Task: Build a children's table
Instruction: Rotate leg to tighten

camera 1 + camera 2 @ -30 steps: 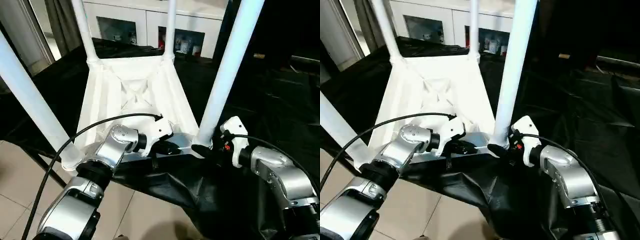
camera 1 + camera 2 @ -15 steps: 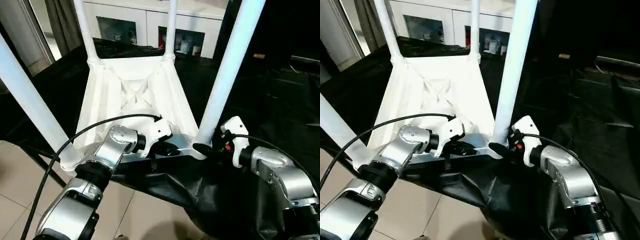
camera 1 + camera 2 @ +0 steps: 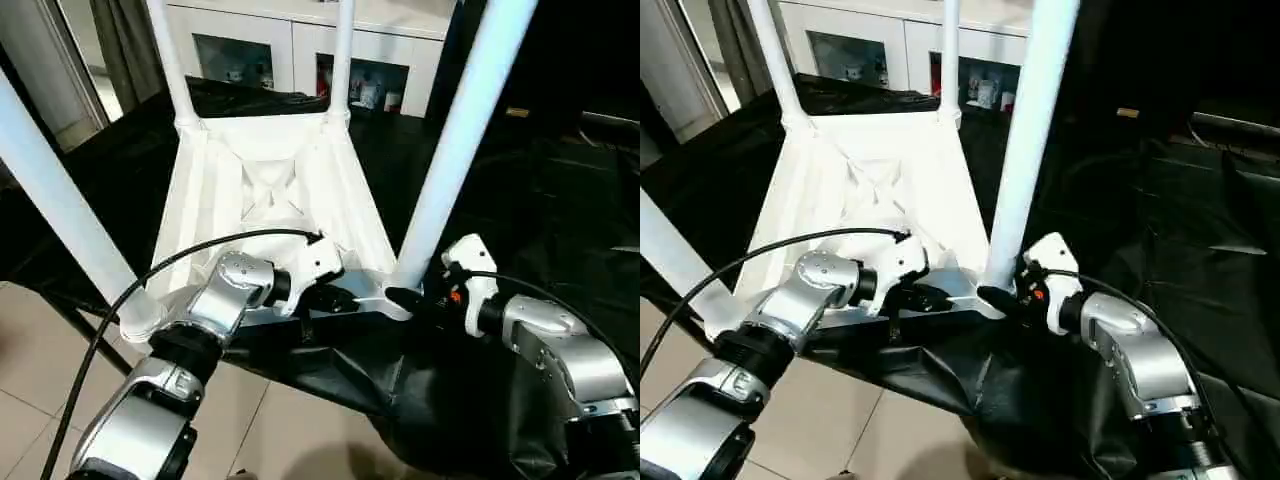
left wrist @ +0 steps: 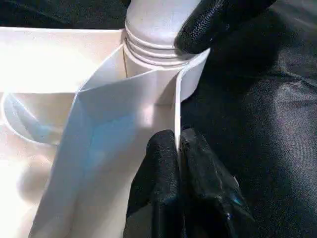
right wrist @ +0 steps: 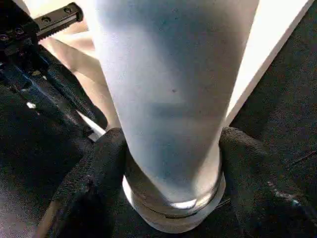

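The children's table lies upside down, its white ribbed tabletop [image 3: 270,190] on black cloth with legs standing up from the corner sockets. My left gripper [image 3: 340,298] is shut on the tabletop's thin near rim [image 4: 177,124], close to the near right corner. My right gripper [image 3: 405,297] is shut on the foot of the near right leg [image 3: 450,150], just above its socket. One black finger [image 5: 94,183] presses on each side of that leg [image 5: 168,99]. The near left leg [image 3: 60,200] and two far legs [image 3: 170,60] stand untouched.
Black cloth [image 3: 540,200] covers the work surface and hangs over its near edge. Tiled floor [image 3: 40,400] shows below at the near left. A white cabinet [image 3: 300,40] with glass doors stands behind the table.
My right gripper's fingers have drawn in against the near right leg. The left gripper keeps its pinch on the rim in the same place.
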Controlling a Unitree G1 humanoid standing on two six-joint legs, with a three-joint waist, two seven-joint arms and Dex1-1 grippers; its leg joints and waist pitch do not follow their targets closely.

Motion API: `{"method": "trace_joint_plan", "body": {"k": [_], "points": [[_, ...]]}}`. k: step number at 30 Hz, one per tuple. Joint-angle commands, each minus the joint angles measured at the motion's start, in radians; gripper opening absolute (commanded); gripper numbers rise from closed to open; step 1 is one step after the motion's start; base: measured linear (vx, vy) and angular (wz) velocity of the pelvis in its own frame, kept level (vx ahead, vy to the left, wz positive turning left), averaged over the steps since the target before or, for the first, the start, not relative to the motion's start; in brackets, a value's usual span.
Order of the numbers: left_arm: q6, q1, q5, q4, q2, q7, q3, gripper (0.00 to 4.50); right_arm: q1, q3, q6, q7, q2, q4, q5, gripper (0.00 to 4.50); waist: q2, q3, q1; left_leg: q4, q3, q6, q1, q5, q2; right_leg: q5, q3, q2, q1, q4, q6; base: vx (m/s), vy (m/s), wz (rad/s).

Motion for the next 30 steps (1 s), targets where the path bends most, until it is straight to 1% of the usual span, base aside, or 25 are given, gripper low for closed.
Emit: {"method": "trace_joint_plan", "body": {"k": [1, 2, 4, 5, 6, 7, 8, 9, 10, 11, 12, 13, 14, 16, 18, 19, 22, 23, 24, 25, 26, 27, 28, 29, 30], "points": [[-0.010, 0.000, -0.050, -0.031, -0.025, -0.002, 0.020, 0.00, 0.015, 0.022, 0.011, 0.014, 0.014, -0.005, 0.008, 2.56, -0.022, -0.070, 0.002, -0.057, -0.001, 0.092, -0.005, -0.114, 0.030, -0.263, 0.047, -0.057, 0.064, -0.059, -0.190, 0.000, 0.000, 0.00], [-0.007, -0.001, -0.049, -0.031, -0.027, 0.005, 0.022, 0.00, 0.015, 0.021, 0.011, 0.010, 0.017, -0.004, 0.008, 2.56, -0.023, -0.070, 0.002, -0.058, -0.001, 0.092, -0.005, -0.116, 0.030, -0.267, 0.047, -0.057, 0.063, -0.060, -0.189, 0.000, 0.000, 0.00], [0.014, -0.040, -0.021, 0.036, -0.063, 0.140, 0.044, 0.00, -0.005, -0.002, 0.005, -0.093, 0.067, 0.053, -0.018, 2.55, -0.023, -0.068, 0.000, -0.059, -0.001, 0.086, -0.004, -0.122, 0.030, -0.281, 0.046, -0.056, 0.061, -0.062, -0.187, 0.000, 0.000, 0.00], [0.017, -0.045, -0.019, 0.043, -0.067, 0.153, 0.046, 0.00, -0.008, -0.005, 0.004, -0.105, 0.073, 0.060, -0.021, 2.54, -0.024, -0.068, -0.002, -0.058, 0.000, 0.079, -0.004, -0.128, 0.028, -0.302, 0.045, -0.054, 0.059, -0.065, -0.180, 0.000, 0.000, 0.00], [0.025, -0.060, -0.013, 0.068, -0.080, 0.196, 0.055, 0.00, -0.018, -0.015, 0.002, -0.146, 0.095, 0.084, -0.028, 2.54, -0.021, -0.069, -0.002, -0.058, -0.001, 0.073, -0.002, -0.131, 0.028, -0.308, 0.046, -0.057, 0.058, -0.065, -0.180, 0.000, 0.000, 0.00], [0.035, -0.083, -0.004, 0.105, -0.103, 0.269, 0.068, 0.00, -0.037, -0.037, -0.003, -0.218, 0.138, 0.127, -0.034, 2.54, -0.023, -0.066, -0.005, -0.060, -0.003, 0.063, -0.006, -0.142, 0.027, -0.329, 0.044, -0.056, 0.063, -0.067, -0.171, 0.000, 0.000, 0.00], [0.035, -0.083, -0.004, 0.105, -0.103, 0.269, 0.068, 0.00, -0.037, -0.037, -0.003, -0.218, 0.138, 0.127, -0.034, 2.54, -0.023, -0.065, -0.008, -0.059, -0.001, 0.063, -0.006, -0.151, 0.025, -0.341, 0.044, -0.054, 0.058, -0.070, -0.167, 0.000, 0.000, 0.00], [0.052, -0.112, 0.003, 0.148, -0.135, 0.354, 0.081, 0.00, -0.072, -0.070, -0.011, -0.334, 0.201, 0.193, -0.041, 2.54, -0.019, -0.065, -0.009, -0.059, -0.002, 0.056, -0.001, -0.172, 0.024, -0.376, 0.044, -0.056, 0.056, -0.076, -0.158, 0.000, 0.000, 0.00], [0.059, -0.122, 0.006, 0.163, -0.147, 0.390, 0.086, 0.00, -0.085, -0.082, -0.014, -0.379, 0.226, 0.219, -0.043, 2.54, -0.019, -0.065, -0.013, -0.059, -0.001, 0.052, 0.000, -0.179, 0.023, -0.389, 0.043, -0.056, 0.054, -0.078, -0.156, 0.000, 0.000, 0.00], [0.071, -0.157, 0.017, 0.211, -0.189, 0.495, 0.096, 0.00, -0.130, -0.108, -0.027, -0.516, 0.309, 0.297, -0.056, 2.54, -0.020, -0.066, -0.019, -0.061, -0.003, 0.037, -0.004, -0.173, 0.021, -0.397, 0.042, -0.055, 0.055, -0.077, -0.149, 0.000, 0.000, 0.00], [0.074, -0.167, 0.020, 0.224, -0.203, 0.519, 0.096, 0.00, -0.144, -0.108, -0.031, -0.553, 0.335, 0.315, -0.063, 2.54, -0.020, -0.067, -0.027, -0.060, -0.006, 0.027, -0.002, -0.182, 0.019, -0.407, 0.040, -0.056, 0.055, -0.079, -0.148, 0.000, 0.000, 0.00], [0.074, -0.178, 0.022, 0.236, -0.216, 0.541, 0.097, 0.00, -0.159, -0.100, -0.036, -0.585, 0.362, 0.329, -0.073, 2.54, -0.021, -0.068, -0.031, -0.060, -0.006, 0.033, -0.004, -0.173, 0.018, -0.395, 0.040, -0.055, 0.058, -0.080, -0.146, 0.000, 0.000, 0.00], [0.074, -0.184, 0.023, 0.242, -0.221, 0.551, 0.097, 0.00, -0.166, -0.094, -0.039, -0.598, 0.373, 0.335, -0.079, 2.54, -0.020, -0.067, -0.030, -0.060, -0.006, 0.040, -0.004, -0.171, 0.019, -0.385, 0.041, -0.055, 0.057, -0.080, -0.147, 0.000, 0.000, 0.00], [0.070, -0.198, 0.030, 0.256, -0.227, 0.572, 0.094, 0.00, -0.183, -0.076, -0.052, -0.621, 0.400, 0.339, -0.104, 2.54, -0.019, -0.072, -0.030, -0.058, -0.004, 0.063, -0.005, -0.138, 0.020, -0.302, 0.044, -0.052, 0.060, -0.071, -0.164, 0.000, 0.000, 0.00], [0.064, -0.202, 0.031, 0.261, -0.225, 0.571, 0.095, 0.00, -0.186, -0.072, -0.061, -0.612, 0.407, 0.335, -0.107, 2.54, -0.018, -0.071, -0.029, -0.058, -0.003, 0.071, -0.006, -0.127, 0.019, -0.277, 0.044, -0.052, 0.060, -0.068, -0.173, 0.000, 0.000, 0.00], [0.047, -0.202, 0.032, 0.262, -0.218, 0.556, 0.093, 0.00, -0.182, -0.075, -0.079, -0.586, 0.410, 0.318, -0.097, 2.54, -0.020, -0.070, -0.028, -0.058, -0.003, 0.079, -0.007, -0.129, 0.020, -0.266, 0.044, -0.052, 0.063, -0.067, -0.180, 0.000, 0.000, 0.00], [0.043, -0.202, 0.031, 0.262, -0.216, 0.549, 0.093, 0.00, -0.180, -0.080, -0.085, -0.578, 0.411, 0.312, -0.091, 2.54, -0.019, -0.067, -0.032, -0.060, -0.003, 0.081, -0.007, -0.156, 0.019, -0.303, 0.042, -0.052, 0.064, -0.072, -0.175, 0.000, 0.000, 0.00], [0.030, -0.208, 0.030, 0.278, -0.217, 0.547, 0.094, 0.00, -0.185, -0.090, -0.101, -0.581, 0.418, 0.322, -0.089, 2.54, -0.021, -0.065, -0.035, -0.061, -0.003, 0.078, -0.006, -0.172, 0.018, -0.336, 0.042, -0.053, 0.063, -0.076, -0.167, 0.000, 0.000, 0.00], [0.019, -0.209, 0.028, 0.286, -0.217, 0.539, 0.095, 0.00, -0.187, -0.100, -0.119, -0.576, 0.418, 0.324, -0.084, 2.76, -0.021, -0.065, -0.036, -0.061, -0.003, 0.078, -0.006, -0.178, 0.017, -0.356, 0.041, -0.052, 0.061, -0.079, -0.160, 0.000, 0.000, 0.00], [-0.007, -0.205, 0.025, 0.286, -0.213, 0.510, 0.090, 0.00, -0.187, -0.105, -0.134, -0.557, 0.410, 0.313, -0.074, 2.88, -0.019, -0.064, -0.037, -0.061, -0.003, 0.074, -0.003, -0.191, 0.018, -0.385, 0.041, -0.053, 0.058, -0.083, -0.151, 0.000, 0.000, 0.00], [-0.007, -0.205, 0.025, 0.286, -0.213, 0.510, 0.090, 0.00, -0.187, -0.105, -0.134, -0.557, 0.410, 0.313, -0.074, 2.88, -0.020, -0.063, -0.039, -0.062, -0.004, 0.075, -0.005, -0.199, 0.017, -0.405, 0.040, -0.052, 0.060, -0.086, -0.141, 0.000, 0.000, 0.00], [-0.007, -0.205, 0.025, 0.286, -0.213, 0.510, 0.090, 0.00, -0.187, -0.105, -0.134, -0.557, 0.410, 0.313, -0.074, 2.99, -0.020, -0.063, -0.039, -0.062, -0.004, 0.074, -0.005, -0.199, 0.017, -0.410, 0.040, -0.053, 0.059, -0.086, -0.138, 0.000, 0.000, 0.00], [-0.024, -0.202, 0.023, 0.284, -0.210, 0.489, 0.087, 0.00, -0.186, -0.106, -0.142, -0.544, 0.403, 0.305, -0.067, 3.20, -0.021, -0.063, -0.041, -0.063, -0.005, 0.075, -0.005, -0.198, 0.018, -0.414, 0.040, -0.053, 0.058, -0.087, -0.137, 0.000, 0.000, 0.00], [-0.037, -0.193, 0.019, 0.275, -0.201, 0.460, 0.082, 0.00, -0.183, -0.104, -0.140, -0.510, 0.379, 0.278, -0.064, 3.30, -0.019, -0.064, -0.041, -0.062, -0.005, 0.076, -0.005, -0.197, 0.018, -0.412, 0.040, -0.053, 0.059, -0.086, -0.137, 0.000, 0.000, 0.00], [-0.037, -0.193, 0.019, 0.275, -0.201, 0.460, 0.082, 0.00, -0.183, -0.104, -0.140, -0.510, 0.379, 0.278, -0.064, 3.30, -0.020, -0.064, -0.041, -0.062, -0.005, 0.079, -0.006, -0.195, 0.018, -0.407, 0.040, -0.053, 0.060, -0.086, -0.138, 0.000, 0.000, 0.00]]}}
